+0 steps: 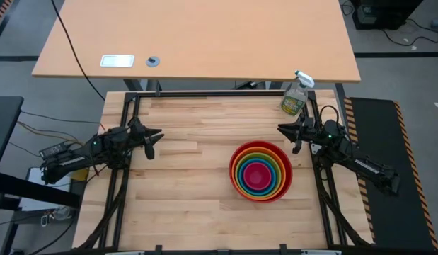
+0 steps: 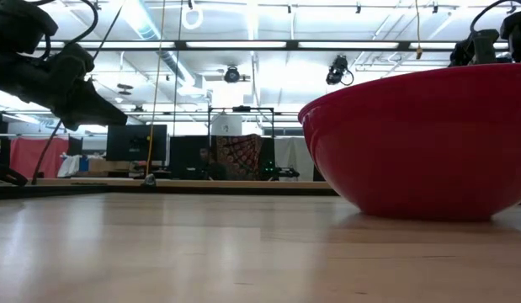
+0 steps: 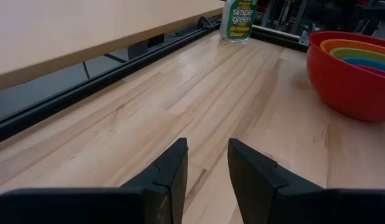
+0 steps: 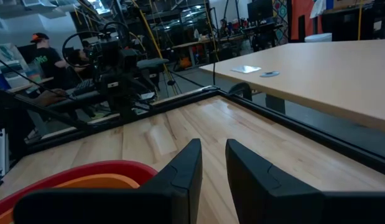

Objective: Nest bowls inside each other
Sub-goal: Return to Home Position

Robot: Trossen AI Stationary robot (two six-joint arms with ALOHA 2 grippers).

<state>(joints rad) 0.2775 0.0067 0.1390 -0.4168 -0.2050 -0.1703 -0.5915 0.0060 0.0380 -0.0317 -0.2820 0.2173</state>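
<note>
Red outermost, then orange, lime, blue and pink at the core: nested bowls (image 1: 260, 172) seen from above, sitting near the right gripper (image 1: 291, 133) on one flank and well apart from the left gripper (image 1: 152, 138) across the bench (image 1: 183, 191). Looks finished, so little left to spoil except by a careless retreat. Likeliest slip, by judgement: a low right-arm swing clipping the red bowl (image 1: 233, 177) and skating the glossy stack over smooth wood, or toppling the spray bottle (image 1: 295, 99) standing near that gripper's other flank. From bench height, only the red bowl (image 2: 420, 143) wall, flat on pale, faintly shiny planks; beyond, a long workshop under strip lights, with monitors (image 2: 136, 141) far off. Past the left gripper (image 3: 208, 146), parted by a narrow gap and gripping nothing: bare butcher-block boards running ahead to the spray bottle (image 3: 237, 22), nested bowls (image 3: 357, 53) off to one side, nothing in the path. Past the right gripper (image 4: 213, 146), likewise slightly parted and empty: red bowl (image 4: 74, 171) rim close beside the fingers, hence the clipping risk if lowered. Farther out, the other arm (image 4: 117, 62), a tan desk (image 4: 316, 68) and a person (image 4: 46, 59) at a workstation.
</note>
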